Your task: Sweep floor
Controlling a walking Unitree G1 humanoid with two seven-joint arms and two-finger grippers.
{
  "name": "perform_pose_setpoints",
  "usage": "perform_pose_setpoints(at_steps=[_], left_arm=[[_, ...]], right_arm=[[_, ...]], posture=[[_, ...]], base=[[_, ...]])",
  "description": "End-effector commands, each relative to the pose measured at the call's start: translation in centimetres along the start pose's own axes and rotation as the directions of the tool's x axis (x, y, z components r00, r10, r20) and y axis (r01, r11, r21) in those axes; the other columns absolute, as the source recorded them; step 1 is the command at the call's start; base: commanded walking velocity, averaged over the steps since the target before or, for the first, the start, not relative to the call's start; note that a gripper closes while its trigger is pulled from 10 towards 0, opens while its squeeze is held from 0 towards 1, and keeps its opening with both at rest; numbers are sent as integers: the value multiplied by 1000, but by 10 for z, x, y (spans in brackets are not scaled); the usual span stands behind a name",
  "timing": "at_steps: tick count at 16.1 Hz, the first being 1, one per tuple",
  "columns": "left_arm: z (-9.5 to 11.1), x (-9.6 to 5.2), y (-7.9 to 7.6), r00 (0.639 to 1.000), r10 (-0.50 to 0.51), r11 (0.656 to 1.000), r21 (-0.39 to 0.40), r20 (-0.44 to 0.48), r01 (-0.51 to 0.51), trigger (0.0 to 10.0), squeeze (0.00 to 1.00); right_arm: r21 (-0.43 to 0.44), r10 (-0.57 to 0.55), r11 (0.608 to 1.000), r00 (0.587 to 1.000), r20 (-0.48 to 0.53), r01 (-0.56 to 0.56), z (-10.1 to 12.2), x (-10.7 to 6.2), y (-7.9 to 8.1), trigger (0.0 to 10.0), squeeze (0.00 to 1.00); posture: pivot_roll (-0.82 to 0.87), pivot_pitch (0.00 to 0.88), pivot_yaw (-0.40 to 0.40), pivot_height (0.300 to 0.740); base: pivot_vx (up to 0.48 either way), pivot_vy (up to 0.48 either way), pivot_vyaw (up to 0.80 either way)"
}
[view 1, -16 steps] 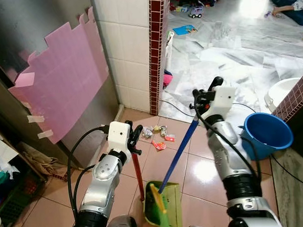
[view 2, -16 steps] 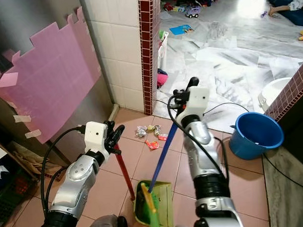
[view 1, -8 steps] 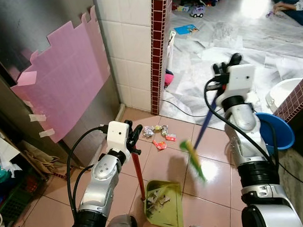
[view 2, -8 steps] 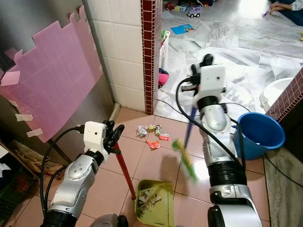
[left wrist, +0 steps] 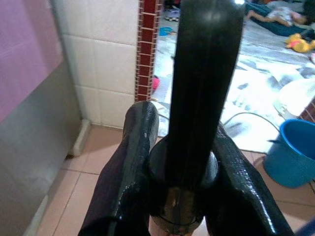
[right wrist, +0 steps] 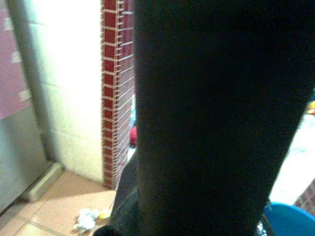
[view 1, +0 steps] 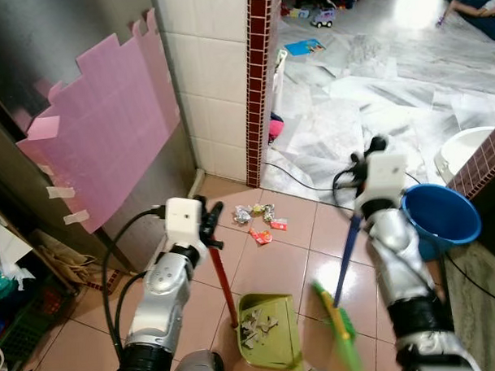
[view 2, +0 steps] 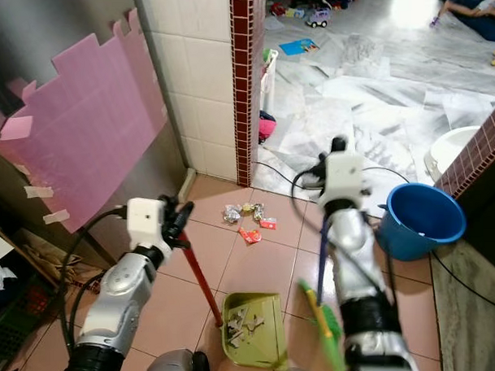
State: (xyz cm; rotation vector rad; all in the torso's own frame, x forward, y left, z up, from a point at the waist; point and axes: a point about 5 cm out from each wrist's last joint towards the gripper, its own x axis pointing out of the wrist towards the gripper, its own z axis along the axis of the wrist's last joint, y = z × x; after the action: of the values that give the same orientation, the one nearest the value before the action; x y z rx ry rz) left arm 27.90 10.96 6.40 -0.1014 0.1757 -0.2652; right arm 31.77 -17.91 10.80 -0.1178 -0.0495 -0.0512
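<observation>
Pink foam sheet, taped at its edges, covers the grey metal panel on the far left, next to a white tiled wall ending in a dark red tile strip. Below it, the left gripper is clamped around the top of the red dustpan handle; in the left wrist view its black fingers press against both sides of the rod. The handle slants down to the green dustpan, which sits on the peach floor tiles with scraps of paper litter already inside it. Farther ahead, near the foot of the red strip, a small heap of sweet wrappers lies on the tiles, well apart from the pan. To the right, the right gripper grips the upper end of the blue broom handle, which runs down to blurred green bristles just right of the dustpan. A black cable trails across the floor behind. Beyond the right arm stands a blue bucket, beside a white basin. Toys are scattered on the marble floor in the far room.
</observation>
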Motion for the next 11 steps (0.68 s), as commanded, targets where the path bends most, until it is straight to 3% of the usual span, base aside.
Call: perform_pose_setpoints(at_steps=[1,4,11], left_arm=[[8,1,0,1000,9,1000,-26,29,-8,10000,0],[11,2,-1,999,12,999,-45,36,-11,10000,0],[16,3,-3,998,6,999,-50,63,-3,10000,0]], right_arm=[[15,2,1000,998,61,-3,13,3,6,10000,0],[31,10,999,999,51,-12,13,5,11,10000,0],[2,-42,999,998,52,42,15,9,3,10000,0]], posture=[[14,0,17,740],[14,0,17,740],[12,0,17,740]], base=[[0,0,0],[0,0,-800],[0,0,-800]])
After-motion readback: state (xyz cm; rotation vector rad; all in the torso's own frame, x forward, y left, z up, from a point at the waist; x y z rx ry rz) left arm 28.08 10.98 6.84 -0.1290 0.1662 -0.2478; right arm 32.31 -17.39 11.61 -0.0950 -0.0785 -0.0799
